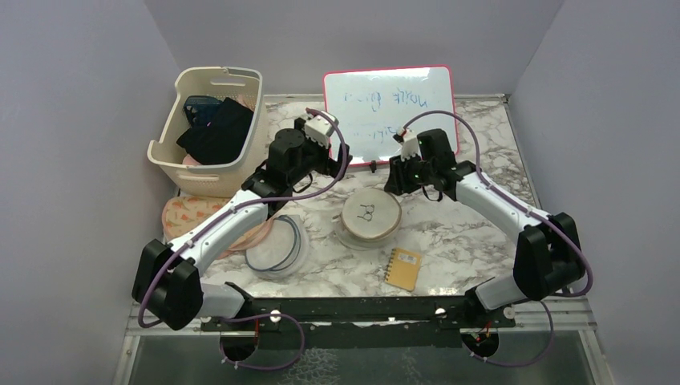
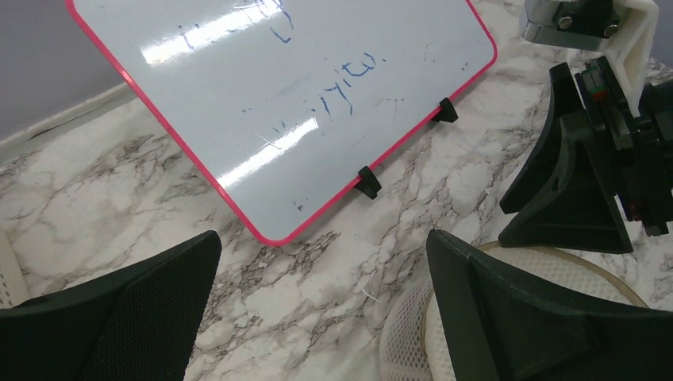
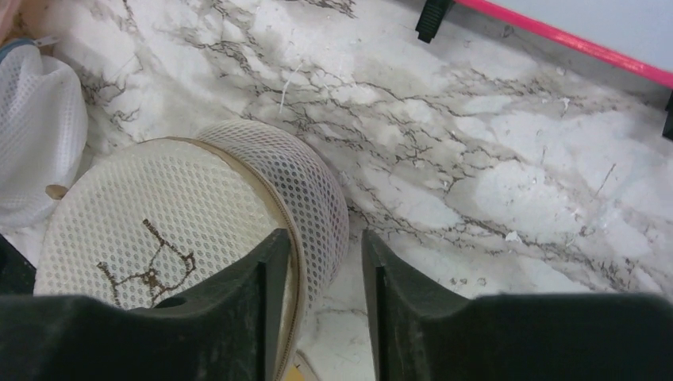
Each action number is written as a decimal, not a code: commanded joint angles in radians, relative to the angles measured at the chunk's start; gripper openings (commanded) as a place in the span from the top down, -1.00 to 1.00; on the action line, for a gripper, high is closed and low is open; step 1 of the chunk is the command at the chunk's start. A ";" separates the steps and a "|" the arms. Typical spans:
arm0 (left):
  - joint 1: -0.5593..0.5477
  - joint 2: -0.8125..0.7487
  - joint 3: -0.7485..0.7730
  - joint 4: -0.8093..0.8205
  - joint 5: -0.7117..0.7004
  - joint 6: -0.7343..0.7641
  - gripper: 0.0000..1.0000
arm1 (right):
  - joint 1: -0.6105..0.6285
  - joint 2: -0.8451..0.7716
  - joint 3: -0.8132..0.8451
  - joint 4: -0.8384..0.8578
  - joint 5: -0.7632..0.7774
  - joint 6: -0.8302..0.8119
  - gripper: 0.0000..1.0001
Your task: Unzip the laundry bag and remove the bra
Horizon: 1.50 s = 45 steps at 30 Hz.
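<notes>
Laundry bag [image 1: 370, 215] at the centre of the table [image 1: 473, 233], tan top up; right gripper [image 3: 324, 286] over its far-right rim, jaws narrowly apart astride the mesh wall; left gripper [image 2: 321, 309] beside its far-left edge, jaws wide apart; whiteboard [image 1: 390, 112] behind.

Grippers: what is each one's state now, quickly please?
Left gripper: open wide, empty.
Right gripper: open narrowly at the laundry bag edge, holding nothing.
</notes>
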 commanded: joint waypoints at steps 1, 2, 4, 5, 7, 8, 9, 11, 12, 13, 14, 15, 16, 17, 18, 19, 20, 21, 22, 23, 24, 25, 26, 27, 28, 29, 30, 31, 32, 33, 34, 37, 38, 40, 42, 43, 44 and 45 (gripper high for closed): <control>-0.013 0.030 0.041 -0.006 0.039 -0.008 -0.98 | -0.001 -0.066 0.011 -0.044 0.085 0.023 0.17; -0.016 0.035 0.042 -0.009 0.042 -0.007 -0.98 | -0.001 -0.092 0.012 -0.054 0.070 0.033 0.13; -0.020 0.042 0.044 -0.010 0.042 -0.007 -0.98 | -0.001 -0.135 0.012 -0.080 0.036 0.051 0.03; -0.023 0.044 0.045 -0.011 0.039 -0.006 -0.98 | -0.001 -0.157 0.013 -0.100 0.030 0.058 -0.02; -0.028 0.046 0.047 -0.018 0.038 -0.006 -0.98 | -0.001 -0.199 0.014 -0.155 0.023 0.076 -0.10; -0.032 0.049 0.050 -0.023 0.038 -0.003 -0.98 | 0.000 -0.220 0.012 -0.184 0.014 0.082 -0.14; -0.038 0.052 0.054 -0.029 0.038 0.001 -0.98 | -0.001 -0.238 0.007 -0.217 0.001 0.090 -0.16; -0.049 0.058 0.058 -0.035 0.034 0.005 -0.98 | -0.001 -0.277 -0.019 -0.276 -0.042 0.113 -0.21; -0.054 0.062 0.059 -0.037 0.032 0.007 -0.98 | -0.001 -0.299 -0.045 -0.295 -0.085 0.128 -0.22; -0.059 0.065 0.061 -0.039 0.031 0.007 -0.98 | 0.000 -0.323 -0.076 -0.301 -0.141 0.145 -0.24; -0.063 0.065 0.063 -0.040 0.031 0.007 -0.98 | 0.001 -0.343 -0.106 -0.300 -0.214 0.164 -0.29; -0.066 0.065 0.063 -0.040 0.031 0.007 -0.98 | 0.003 -0.364 -0.141 -0.294 -0.281 0.186 -0.41; -0.070 0.066 0.063 -0.040 0.031 0.008 -0.98 | 0.009 -0.388 -0.175 -0.279 -0.333 0.215 -0.54; -0.073 0.067 0.064 -0.041 0.030 0.008 -0.98 | 0.019 -0.414 -0.209 -0.258 -0.364 0.247 -0.59; -0.077 0.067 0.064 -0.042 0.029 0.008 -0.98 | 0.027 -0.439 -0.240 -0.236 -0.379 0.279 -0.60; -0.081 0.068 0.065 -0.044 0.028 0.008 -0.98 | 0.034 -0.460 -0.274 -0.213 -0.389 0.309 -0.61; -0.086 0.069 0.066 -0.046 0.028 0.010 -0.98 | 0.039 -0.476 -0.306 -0.188 -0.399 0.334 -0.61; -0.093 0.070 0.066 -0.048 0.026 0.013 -0.98 | 0.042 -0.486 -0.334 -0.167 -0.409 0.360 -0.61; -0.097 0.074 0.068 -0.050 0.021 0.015 -0.98 | 0.049 -0.489 -0.361 -0.137 -0.422 0.384 -0.61; -0.103 0.076 0.067 -0.053 0.016 0.019 -0.98 | 0.058 -0.489 -0.383 -0.102 -0.434 0.407 -0.61; -0.107 0.079 0.069 -0.057 0.008 0.024 -0.98 | 0.070 -0.488 -0.403 -0.069 -0.433 0.432 -0.60; -0.112 0.083 0.073 -0.061 0.004 0.028 -0.98 | 0.081 -0.483 -0.420 -0.038 -0.423 0.453 -0.58; -0.117 0.088 0.076 -0.066 -0.001 0.033 -0.98 | 0.085 -0.477 -0.431 -0.015 -0.411 0.473 -0.49; -0.121 0.093 0.078 -0.073 -0.006 0.038 -0.98 | 0.085 -0.465 -0.437 0.000 -0.384 0.478 -0.36; -0.129 0.098 0.082 -0.079 -0.011 0.043 -0.98 | 0.086 -0.452 -0.430 0.000 -0.351 0.464 -0.25; -0.136 0.103 0.086 -0.087 -0.017 0.049 -0.98 | 0.087 -0.437 -0.405 -0.025 -0.295 0.421 -0.15; -0.143 0.109 0.091 -0.096 -0.023 0.056 -0.98 | 0.085 -0.421 -0.369 -0.064 -0.213 0.383 -0.07; -0.151 0.113 0.095 -0.103 -0.030 0.061 -0.98 | 0.087 -0.407 -0.333 -0.102 -0.136 0.360 0.02; -0.160 0.117 0.098 -0.108 -0.036 0.067 -0.98 | 0.086 -0.394 -0.303 -0.123 -0.060 0.349 0.11; -0.167 0.118 0.100 -0.111 -0.046 0.068 -0.98 | 0.087 -0.383 -0.283 -0.124 -0.002 0.338 0.19; -0.172 0.114 0.100 -0.113 -0.061 0.068 -0.98 | 0.085 -0.371 -0.266 -0.119 0.036 0.318 0.25; -0.176 0.101 0.092 -0.106 -0.098 0.064 -0.98 | 0.085 -0.309 -0.208 -0.099 0.139 0.267 0.28; -0.177 0.096 0.090 -0.104 -0.111 0.065 -0.98 | 0.085 -0.276 -0.186 -0.095 0.179 0.256 0.29; -0.177 0.091 0.087 -0.101 -0.123 0.069 -0.98 | 0.084 -0.207 -0.144 -0.071 0.200 0.232 0.30; -0.177 0.090 0.085 -0.098 -0.127 0.071 -0.98 | 0.084 -0.143 -0.097 -0.034 0.181 0.221 0.30; -0.176 0.090 0.085 -0.097 -0.126 0.071 -0.98 | 0.083 -0.114 -0.076 -0.021 0.173 0.218 0.30; -0.177 0.091 0.086 -0.098 -0.130 0.071 -0.98 | 0.084 -0.089 -0.055 -0.011 0.164 0.216 0.30; -0.177 0.089 0.085 -0.099 -0.134 0.071 -0.98 | 0.085 -0.068 -0.036 -0.004 0.154 0.215 0.30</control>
